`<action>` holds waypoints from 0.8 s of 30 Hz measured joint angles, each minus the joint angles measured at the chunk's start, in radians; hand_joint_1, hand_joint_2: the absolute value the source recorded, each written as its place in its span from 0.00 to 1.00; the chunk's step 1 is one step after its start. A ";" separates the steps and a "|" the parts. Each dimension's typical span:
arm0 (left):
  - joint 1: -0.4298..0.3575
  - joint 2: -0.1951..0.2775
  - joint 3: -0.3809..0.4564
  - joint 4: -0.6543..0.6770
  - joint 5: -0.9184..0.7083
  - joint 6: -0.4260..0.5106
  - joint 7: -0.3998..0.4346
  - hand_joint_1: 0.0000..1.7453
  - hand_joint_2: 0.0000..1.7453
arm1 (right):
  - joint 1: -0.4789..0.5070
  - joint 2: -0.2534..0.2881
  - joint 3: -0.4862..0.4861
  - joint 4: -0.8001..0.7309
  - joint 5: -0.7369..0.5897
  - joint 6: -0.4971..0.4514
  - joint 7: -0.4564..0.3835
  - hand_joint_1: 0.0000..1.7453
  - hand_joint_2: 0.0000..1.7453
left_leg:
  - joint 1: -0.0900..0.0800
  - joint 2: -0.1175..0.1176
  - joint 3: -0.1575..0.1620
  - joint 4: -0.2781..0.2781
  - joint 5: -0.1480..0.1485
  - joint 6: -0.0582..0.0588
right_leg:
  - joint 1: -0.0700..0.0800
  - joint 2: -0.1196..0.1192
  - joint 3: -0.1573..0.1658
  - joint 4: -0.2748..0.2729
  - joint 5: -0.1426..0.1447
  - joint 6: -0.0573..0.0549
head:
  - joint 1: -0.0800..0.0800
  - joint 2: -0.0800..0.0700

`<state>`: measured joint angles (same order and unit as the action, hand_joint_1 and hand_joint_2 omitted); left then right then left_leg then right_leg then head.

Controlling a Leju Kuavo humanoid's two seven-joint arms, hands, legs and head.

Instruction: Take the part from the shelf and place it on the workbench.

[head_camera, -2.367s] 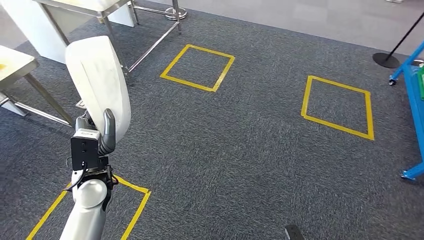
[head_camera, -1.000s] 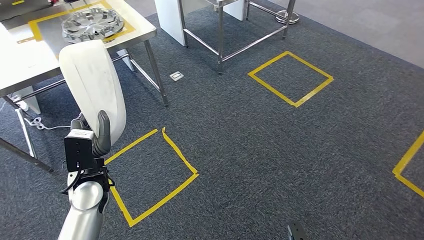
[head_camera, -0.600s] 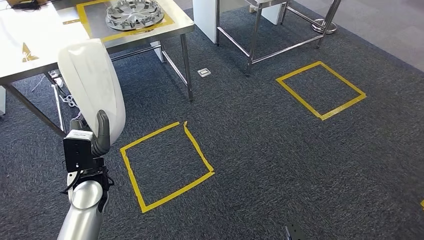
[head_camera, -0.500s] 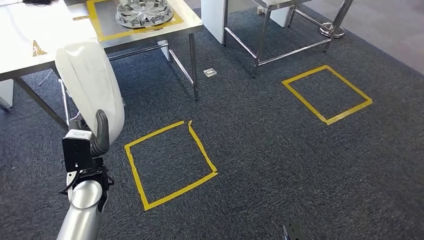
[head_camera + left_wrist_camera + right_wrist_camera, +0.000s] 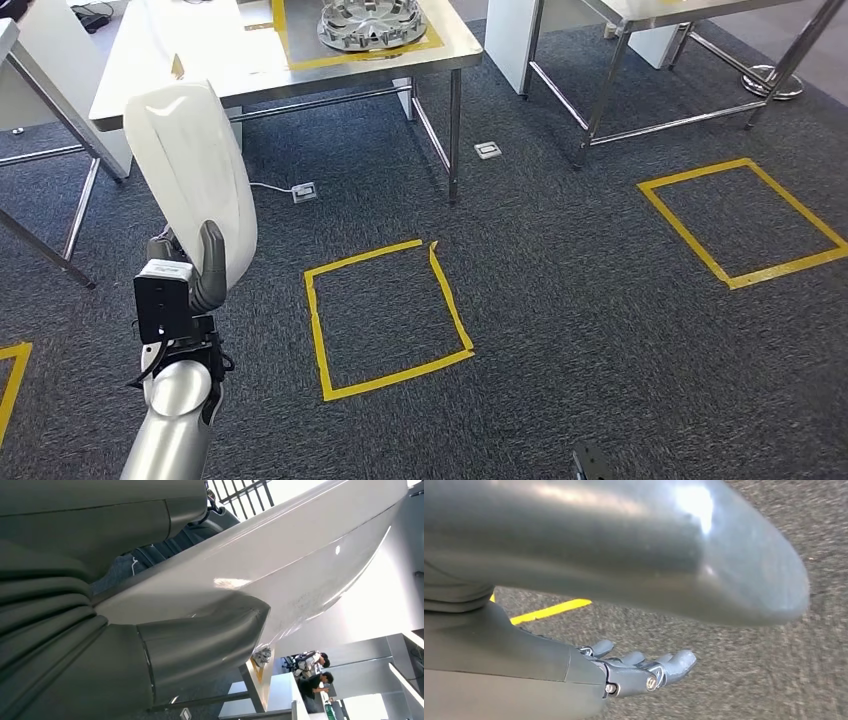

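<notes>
The left hand (image 5: 190, 275) grips the white part (image 5: 192, 170) upright, the workbench (image 5: 190, 65) just ahead, while the right hand (image 5: 634, 672) hangs empty, fingers loosely apart.

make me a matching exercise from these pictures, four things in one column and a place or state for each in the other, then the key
Things:
1. white part
2. wheel cover
3. right hand
4. yellow tape square

Places or states:
A. on the carpet in front of the workbench
B. held upright by the left hand
C. open, holding nothing, above the carpet
D. lying on the workbench inside a taped outline

Pairs: 1-B, 2-D, 3-C, 4-A
</notes>
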<state>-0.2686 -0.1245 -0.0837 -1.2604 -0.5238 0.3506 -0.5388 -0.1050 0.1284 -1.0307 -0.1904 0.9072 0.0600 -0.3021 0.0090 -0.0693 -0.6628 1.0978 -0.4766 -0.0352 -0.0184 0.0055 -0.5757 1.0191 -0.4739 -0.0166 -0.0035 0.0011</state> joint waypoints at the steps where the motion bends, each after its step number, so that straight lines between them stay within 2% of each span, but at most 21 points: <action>1: -0.001 0.000 0.000 0.001 0.000 0.000 0.000 1.00 1.00 | 0.002 -0.001 0.000 0.000 -0.001 0.000 0.000 0.00 0.00 | -0.001 0.033 -0.029 0.065 -0.036 -0.003 | 0.002 -0.012 -0.001 0.000 -0.001 -0.004 | -0.003 0.000; 2: -0.002 0.000 -0.001 0.003 0.002 -0.001 0.000 1.00 1.00 | 0.004 -0.001 0.000 0.000 -0.003 0.001 0.000 0.00 0.00 | 0.000 0.051 -0.060 0.135 -0.070 -0.006 | 0.004 -0.024 -0.002 0.000 -0.001 -0.006 | -0.005 0.000; 3: -0.001 -0.001 -0.001 0.005 0.006 -0.002 0.002 1.00 1.00 | 0.006 -0.001 0.000 0.000 -0.007 0.003 -0.002 0.00 0.00 | 0.002 0.060 -0.083 0.190 -0.091 -0.009 | 0.004 -0.035 -0.003 0.001 -0.001 -0.007 | -0.004 0.000; 4: -0.001 0.000 -0.001 0.008 0.010 -0.003 0.003 1.00 1.00 | 0.006 0.000 0.000 0.000 -0.012 0.005 -0.004 0.00 0.00 | 0.003 0.063 -0.089 0.211 -0.094 -0.010 | 0.005 -0.044 -0.004 0.001 -0.001 -0.007 | -0.005 0.000; 5: 0.000 0.000 -0.001 0.011 0.015 -0.004 0.004 1.00 1.00 | 0.006 0.000 -0.001 0.000 -0.016 0.007 -0.007 0.00 0.00 | 0.003 0.065 -0.072 0.190 -0.077 -0.010 | 0.005 -0.051 -0.004 0.001 -0.001 -0.006 | -0.005 0.000; 8: -0.002 0.001 -0.001 0.013 0.022 -0.005 0.006 1.00 1.00 | 0.004 0.000 -0.004 0.000 -0.030 0.012 -0.014 0.00 0.00 | 0.002 0.078 0.045 -0.006 -0.006 0.001 | 0.007 -0.066 -0.003 0.005 -0.004 0.002 | -0.005 0.000; 9: -0.002 0.001 -0.001 0.013 0.024 -0.006 0.005 1.00 1.00 | 0.003 0.000 -0.006 0.000 -0.034 0.013 -0.015 0.00 0.00 | 0.000 0.082 0.069 -0.048 0.003 0.008 | 0.009 -0.068 -0.003 0.007 -0.004 0.008 | -0.004 0.000; 10: -0.002 0.002 -0.001 0.013 0.026 -0.007 0.005 1.00 1.00 | 0.002 0.000 -0.007 0.000 -0.036 0.013 -0.016 0.00 0.00 | -0.002 0.084 0.078 -0.066 0.002 0.015 | 0.011 -0.070 -0.004 0.008 -0.003 0.014 | -0.003 0.000; 12: -0.002 0.003 0.000 0.013 0.035 -0.015 0.005 1.00 1.00 | 0.002 0.000 -0.010 0.000 -0.037 0.013 -0.017 0.00 0.00 | -0.005 0.079 0.077 -0.067 0.005 0.029 | 0.012 -0.072 -0.004 0.006 -0.001 0.027 | -0.003 0.000; 13: -0.002 0.004 0.000 0.012 0.041 -0.022 0.006 1.00 1.00 | 0.002 0.000 -0.012 0.000 -0.037 0.013 -0.017 0.00 0.00 | -0.005 0.076 0.078 -0.069 0.007 0.032 | 0.011 -0.070 -0.002 0.002 0.000 0.028 | -0.002 0.000; 16: -0.003 0.003 0.000 0.011 0.056 -0.043 0.011 1.00 1.00 | 0.001 0.000 -0.016 0.000 -0.037 0.014 -0.018 0.00 0.00 | -0.004 0.073 0.081 -0.073 0.009 0.036 | 0.011 -0.064 0.005 -0.006 -0.002 0.005 | 0.006 0.000; 17: -0.003 0.003 0.000 0.011 0.059 -0.046 0.012 1.00 1.00 | 0.000 0.000 -0.017 0.000 -0.037 0.014 -0.017 0.00 0.00 | -0.005 0.072 0.081 -0.072 0.008 0.038 | 0.011 -0.065 0.006 -0.006 -0.002 0.002 | 0.008 0.000; 24: -0.003 0.004 0.000 0.011 0.069 -0.056 0.013 1.00 1.00 | 0.004 0.000 -0.025 0.000 -0.037 0.014 -0.017 0.00 0.00 | -0.008 0.075 0.077 -0.068 0.006 0.044 | 0.008 -0.062 0.005 -0.012 0.008 0.029 | 0.008 0.000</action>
<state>-0.2715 -0.1209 -0.0839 -1.2493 -0.4551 0.2943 -0.5261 -0.1012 0.1282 -1.0554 -0.1904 0.8701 0.0736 -0.3188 0.0007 0.0058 -0.5856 1.0298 -0.4704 0.0086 -0.0100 -0.0563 -0.5704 1.0069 -0.4659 0.0124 0.0044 0.0011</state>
